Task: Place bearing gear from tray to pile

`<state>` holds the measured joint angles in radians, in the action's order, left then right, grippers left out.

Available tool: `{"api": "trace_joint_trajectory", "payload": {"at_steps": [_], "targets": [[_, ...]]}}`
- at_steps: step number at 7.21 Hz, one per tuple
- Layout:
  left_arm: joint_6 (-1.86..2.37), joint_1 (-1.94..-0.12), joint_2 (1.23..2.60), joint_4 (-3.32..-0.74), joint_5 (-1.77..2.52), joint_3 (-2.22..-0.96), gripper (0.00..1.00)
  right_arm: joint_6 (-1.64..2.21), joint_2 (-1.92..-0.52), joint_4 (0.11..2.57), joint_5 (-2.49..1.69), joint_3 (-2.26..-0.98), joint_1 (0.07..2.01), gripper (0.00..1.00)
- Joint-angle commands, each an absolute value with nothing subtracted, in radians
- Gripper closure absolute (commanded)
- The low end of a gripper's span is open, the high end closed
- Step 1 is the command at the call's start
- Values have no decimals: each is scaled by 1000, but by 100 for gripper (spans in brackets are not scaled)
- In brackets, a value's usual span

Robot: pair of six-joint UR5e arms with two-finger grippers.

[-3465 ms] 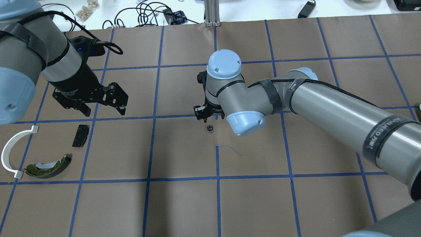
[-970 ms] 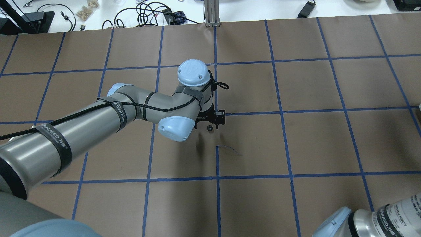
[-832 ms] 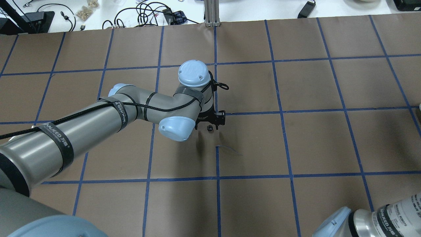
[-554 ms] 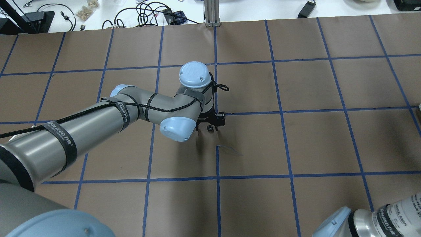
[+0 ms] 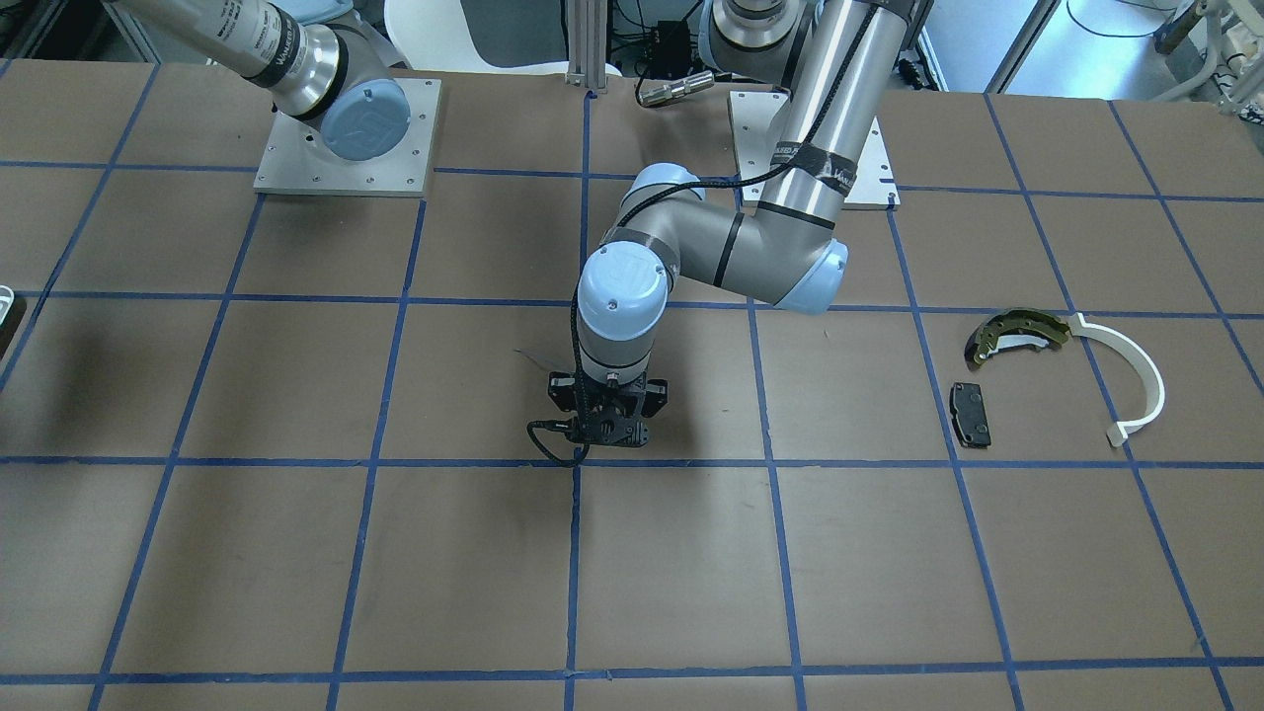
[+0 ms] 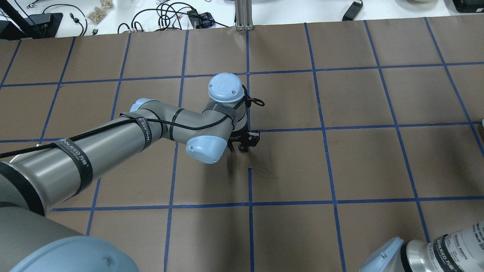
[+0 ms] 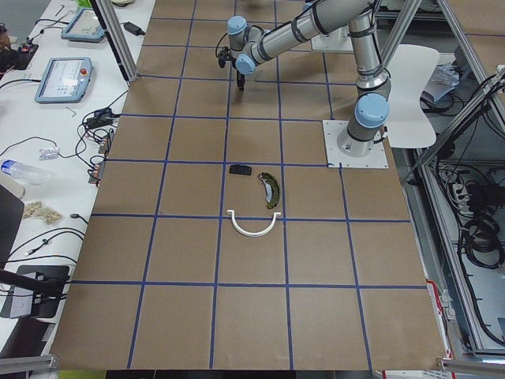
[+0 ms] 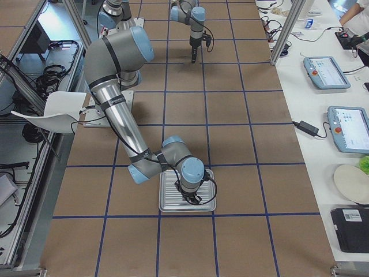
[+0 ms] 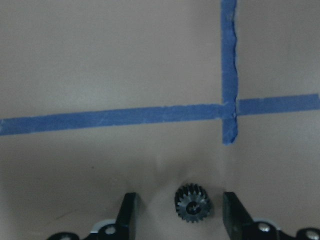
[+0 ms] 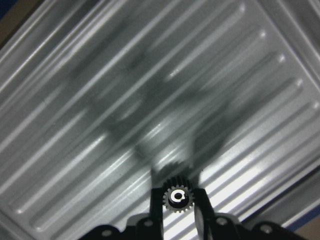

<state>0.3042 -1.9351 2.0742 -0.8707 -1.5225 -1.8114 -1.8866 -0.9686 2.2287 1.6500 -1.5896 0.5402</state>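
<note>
Near the table's middle, from the front-facing camera: left gripper (image 5: 604, 434) aimed straight down at the brown paper (image 5: 296, 553), fingertips hidden beneath its own body, bearing gear not visible. Toward the table's left end, the pile: olive-gold brake shoe (image 5: 1017, 331), white arc strip (image 5: 1136, 380) just beside it, small black pad (image 5: 970, 415) nearby but apart. At the right end, only a white corner of the tray (image 5: 4, 301). From overhead: same gripper low by a crossing of blue tape lines (image 6: 287, 129), dark fingers close to the paper, gear too hidden to pick out. From the left end: left gripper (image 7: 239, 79) far up the table, well apart from the pile, too small to judge. From the right end: right gripper (image 8: 193, 199) down inside the tray (image 8: 170, 202), a silver ribbed metal pan close to that end. Through the left wrist camera: bearing gear (image 9: 193, 203) lying flat on the paper, small, black, ringed with fine teeth, a bore at its centre; one finger (image 9: 127, 215) on either side, spread wide, bare paper between each and the teeth. Through the right wrist camera: second gear (image 10: 175, 196), same dark toothed look with a bright ring round the bore, pinched between the two fingers (image 10: 156, 210) over the ribbed tray floor.
</note>
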Motion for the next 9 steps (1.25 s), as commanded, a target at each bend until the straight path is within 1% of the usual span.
{"api": "trace_joint_trajectory", "payload": {"at_steps": [1, 2, 4, 5, 6, 7, 8, 9], "targets": [[305, -1936, 2075, -874, -1523, -1809, 100, -1837, -1006, 2203, 1652, -1594, 546, 81], [304, -1933, 2060, -877, -1525, -1807, 100, -1792, -1038, 2168, 1641, -1592, 561, 81], [292, -1919, 2036, -938, -1542, -1769, 100, -1550, -1171, 2025, 1622, -1592, 714, 81], [281, -1869, 2014, -1024, -1557, -1728, 100, -1431, -1251, 1953, 1585, -1594, 795, 81], [220, -1802, 1981, -1139, -1572, -1673, 100, -1276, -1297, 1895, 1571, -1594, 896, 81], [128, -1723, 1953, -1264, -1627, -1620, 100, -1143, -1308, 1888, 1568, -1592, 1013, 81], [51, -1630, 1928, -1352, -1666, -1594, 100, -962, -1310, 1900, 1571, -1595, 1132, 81], [-24, -1553, 1899, -1359, -1678, -1597, 100, -763, -1298, 1902, 1571, -1595, 1260, 81]]}}
